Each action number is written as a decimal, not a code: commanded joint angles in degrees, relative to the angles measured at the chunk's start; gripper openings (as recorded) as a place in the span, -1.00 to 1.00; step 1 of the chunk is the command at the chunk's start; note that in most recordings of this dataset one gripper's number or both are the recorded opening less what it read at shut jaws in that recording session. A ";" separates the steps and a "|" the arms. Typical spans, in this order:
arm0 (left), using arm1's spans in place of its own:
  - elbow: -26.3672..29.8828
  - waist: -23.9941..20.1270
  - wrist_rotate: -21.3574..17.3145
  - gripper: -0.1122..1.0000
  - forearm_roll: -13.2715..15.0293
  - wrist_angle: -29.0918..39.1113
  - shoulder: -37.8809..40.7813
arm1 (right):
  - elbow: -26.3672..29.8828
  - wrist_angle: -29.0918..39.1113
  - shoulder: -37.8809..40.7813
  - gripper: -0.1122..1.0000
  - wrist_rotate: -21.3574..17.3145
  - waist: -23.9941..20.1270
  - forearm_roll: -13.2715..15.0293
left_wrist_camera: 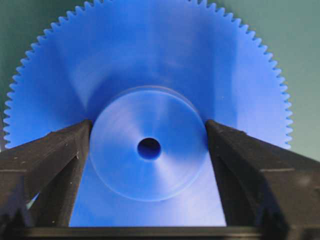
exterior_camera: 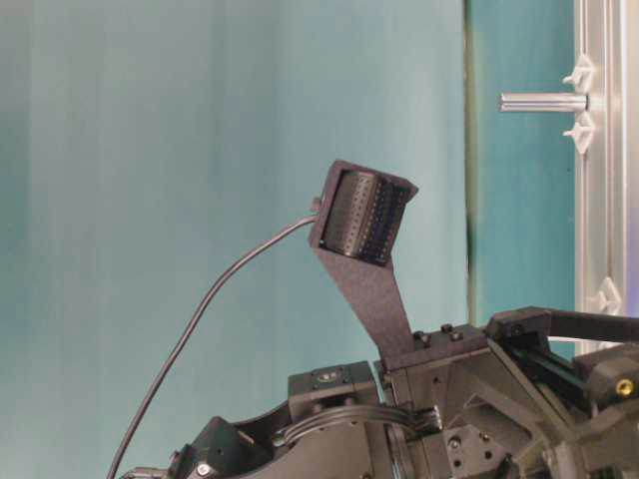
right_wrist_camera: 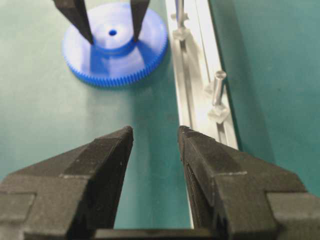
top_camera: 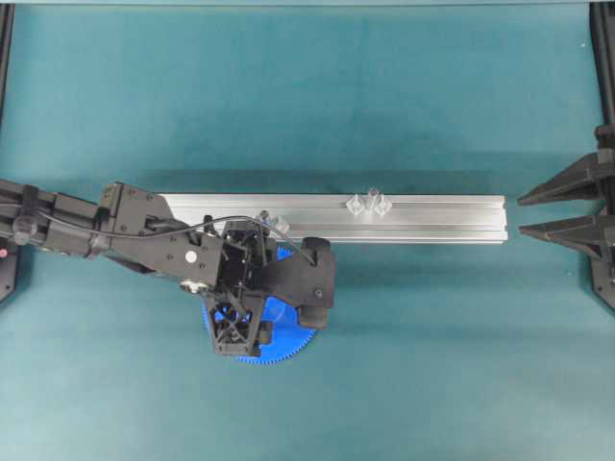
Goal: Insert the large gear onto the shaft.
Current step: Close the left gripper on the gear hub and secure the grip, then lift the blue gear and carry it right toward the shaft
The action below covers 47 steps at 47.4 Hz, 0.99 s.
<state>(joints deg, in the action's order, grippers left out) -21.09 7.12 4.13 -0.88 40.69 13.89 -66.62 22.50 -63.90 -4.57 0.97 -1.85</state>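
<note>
Straddling large gear (left_wrist_camera: 150,100) hub, left gripper (left_wrist_camera: 148,131) fingers apparently just touching; overhead hides this. Right gripper (right_wrist_camera: 155,134) fingers apart, empty.

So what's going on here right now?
The left claw is down over the large gear, which lies flat on the green table. Its fingers straddle the raised centre hub, right at its sides; whether they are gripping yet is unclear. The shaft stands bare on the aluminium rail. The right claw waits open, holding nothing.
</note>
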 commanded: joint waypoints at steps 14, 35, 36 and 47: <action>0.44 -0.44 -0.44 0.61 -0.26 0.09 -2.02 | 0.70 -0.26 0.35 0.10 -0.53 0.18 -0.09; 3.52 -0.53 -3.96 0.61 -0.26 0.09 -5.62 | 0.53 -0.26 0.26 0.10 -0.53 0.18 -0.09; 3.60 -0.44 -3.96 0.61 -0.26 0.09 -5.71 | 0.62 -0.26 0.18 0.10 -0.53 0.18 -0.09; 5.45 -0.44 -4.13 0.61 -0.26 -0.53 -7.56 | 0.53 -0.26 0.18 0.10 -0.44 0.09 -0.09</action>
<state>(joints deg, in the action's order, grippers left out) -17.84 6.68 0.18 -0.97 40.87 9.58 -66.62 22.50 -64.07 -4.57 1.05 -1.85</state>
